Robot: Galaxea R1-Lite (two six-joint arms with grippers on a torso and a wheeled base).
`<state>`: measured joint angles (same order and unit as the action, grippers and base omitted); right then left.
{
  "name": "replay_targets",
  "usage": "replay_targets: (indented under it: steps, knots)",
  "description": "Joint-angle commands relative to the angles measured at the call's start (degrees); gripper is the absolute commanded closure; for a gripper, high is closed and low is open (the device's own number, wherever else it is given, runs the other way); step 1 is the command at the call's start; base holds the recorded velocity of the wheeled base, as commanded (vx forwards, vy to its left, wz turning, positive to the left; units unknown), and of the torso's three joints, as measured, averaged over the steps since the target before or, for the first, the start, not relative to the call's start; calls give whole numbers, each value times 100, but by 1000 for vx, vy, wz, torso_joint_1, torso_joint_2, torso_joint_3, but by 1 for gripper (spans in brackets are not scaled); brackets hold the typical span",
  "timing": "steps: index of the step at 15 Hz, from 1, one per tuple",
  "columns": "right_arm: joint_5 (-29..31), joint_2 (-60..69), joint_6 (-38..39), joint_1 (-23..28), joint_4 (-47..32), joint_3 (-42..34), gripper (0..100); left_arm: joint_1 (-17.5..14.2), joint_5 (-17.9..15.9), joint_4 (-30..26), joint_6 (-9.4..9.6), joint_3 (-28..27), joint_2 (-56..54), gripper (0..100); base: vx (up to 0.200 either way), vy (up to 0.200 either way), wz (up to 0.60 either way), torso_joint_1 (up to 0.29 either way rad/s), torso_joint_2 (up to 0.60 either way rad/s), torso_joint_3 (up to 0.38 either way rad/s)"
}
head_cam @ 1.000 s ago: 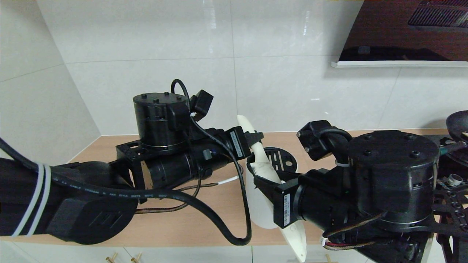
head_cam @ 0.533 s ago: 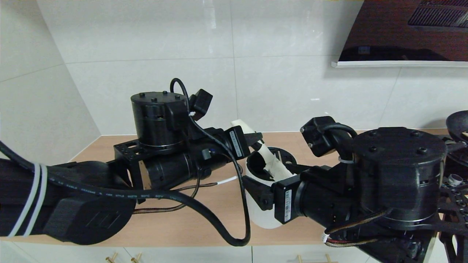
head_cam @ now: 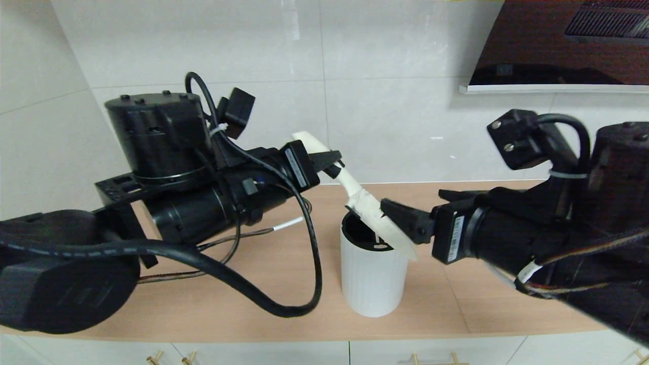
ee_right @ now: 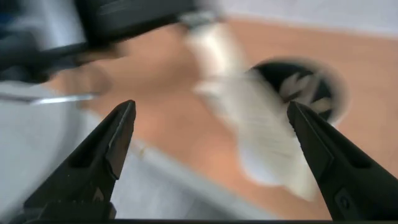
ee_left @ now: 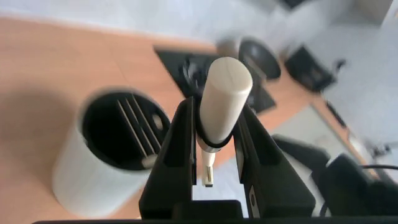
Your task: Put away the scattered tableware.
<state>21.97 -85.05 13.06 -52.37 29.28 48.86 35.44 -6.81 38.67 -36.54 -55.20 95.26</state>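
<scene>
My left gripper (head_cam: 332,165) is shut on the cream handle of a white knife-like utensil (head_cam: 372,213). The utensil slants down, and its blade tip hangs over the rim of a white ribbed holder (head_cam: 372,279) on the wooden counter (head_cam: 253,304). In the left wrist view the handle (ee_left: 225,93) sits pinched between the fingers (ee_left: 180,130), with the holder (ee_left: 99,162) below. My right gripper (head_cam: 412,198) is open just right of the blade, holding nothing. The right wrist view shows its fingers (ee_right: 112,143) spread wide, with the utensil (ee_right: 255,124) and holder mouth (ee_right: 305,87) beyond.
A dark range hood (head_cam: 557,45) hangs at the upper right, and tiled wall stands behind the counter. A black hob with a dark pan (ee_left: 261,59) lies past the holder. The counter's front edge (head_cam: 253,334) runs close below the holder.
The right gripper let go of the utensil's blade, opened, and drew back right and upward. The left arm rose with the utensil, whose blade now slants over the holder's mouth.
</scene>
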Motion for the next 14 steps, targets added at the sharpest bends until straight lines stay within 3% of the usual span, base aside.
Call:
replay_targets:
  steps: [1, 2, 5, 6, 8, 10, 12, 14]
  knots:
    - [-17, 490, -66, 280, -72, 27, 0, -265, -4, 9, 32, -140, -324, 100, 0, 0, 0, 0, 0, 0]
    - [-17, 499, -66, 324, -72, 36, 0, -397, -22, 9, 191, -184, -350, 100, 0, 0, 0, 0, 0, 0]
    - [-8, 472, -66, 342, -72, 27, 0, -424, -39, 299, 929, -237, -183, 100, 0, 0, 0, 0, 0, 0]
    - [-8, 472, -66, 342, -72, 27, 0, -415, -39, 484, 1254, -228, -95, 100, 0, 0, 0, 0, 0, 0]
    - [-17, 455, -66, 342, -72, 18, 0, -415, -39, 1117, 1702, -237, 142, 100, 0, 0, 0, 0, 0, 0]
    - [-8, 437, -66, 342, -72, 18, 0, -415, -39, 1670, 1931, -96, 256, 100, 0, 0, 0, 0, 0, 0]
    - [-8, 437, -66, 342, -72, 18, 0, -397, -39, 1837, 2054, 71, 230, 100, 0, 0, 0, 0, 0, 0]
    - [-8, 437, -66, 403, -72, 10, 0, -318, -48, 1846, 2485, 299, 195, 100, 0, 0, 0, 0, 0, 0]
